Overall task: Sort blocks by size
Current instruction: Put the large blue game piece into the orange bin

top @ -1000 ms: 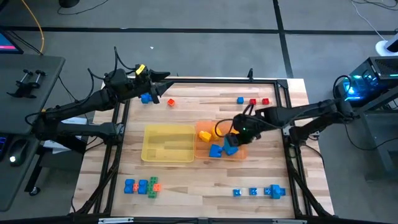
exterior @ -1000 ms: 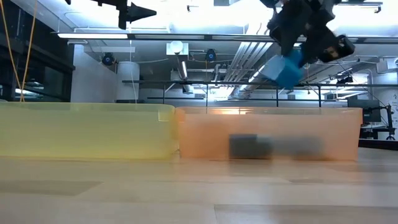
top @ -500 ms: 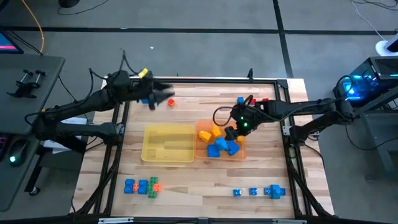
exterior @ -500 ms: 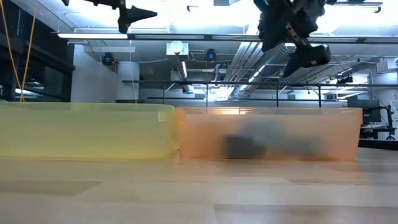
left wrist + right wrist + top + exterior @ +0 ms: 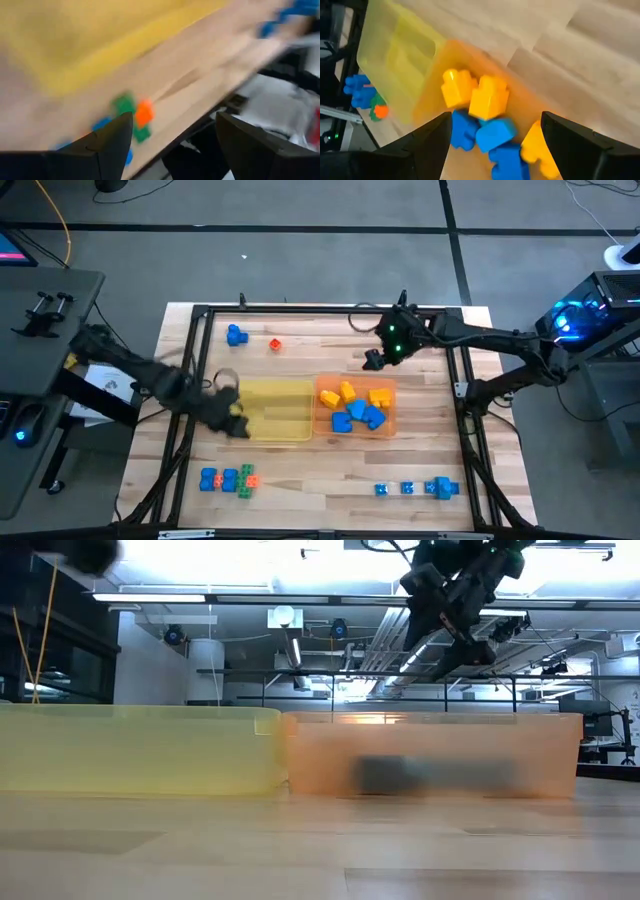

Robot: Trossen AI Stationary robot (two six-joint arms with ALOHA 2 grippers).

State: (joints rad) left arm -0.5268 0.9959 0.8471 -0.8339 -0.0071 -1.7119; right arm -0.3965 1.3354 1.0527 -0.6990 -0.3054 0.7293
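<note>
In the orange tray [image 5: 385,420] lie several blue and yellow blocks [image 5: 352,408], which the right wrist view shows from close by as blocks [image 5: 480,107]. My right gripper [image 5: 372,361] hangs open above the table, just beyond the tray's far edge, with nothing between its fingers [image 5: 492,150]. My left gripper [image 5: 238,425] is open and blurred at the left edge of the yellow tray [image 5: 272,410]. Its wrist view looks at small green, orange and blue blocks [image 5: 135,117] lying on the wood. Loose blocks also lie far left [image 5: 235,335], near left [image 5: 228,478] and near right [image 5: 415,488].
A black metal frame [image 5: 300,309] runs round the wooden table. The two trays stand side by side in the middle. In the low view the right gripper [image 5: 455,620] hangs high above the orange tray's wall [image 5: 440,755]. Bare wood lies between the trays and the near edge.
My right gripper has opened and dropped its blue block into the orange tray. It has then gone toward the table's far edge. My left gripper has swung from the far left corner toward the near edge, sinking and rolling, to the yellow tray's left side.
</note>
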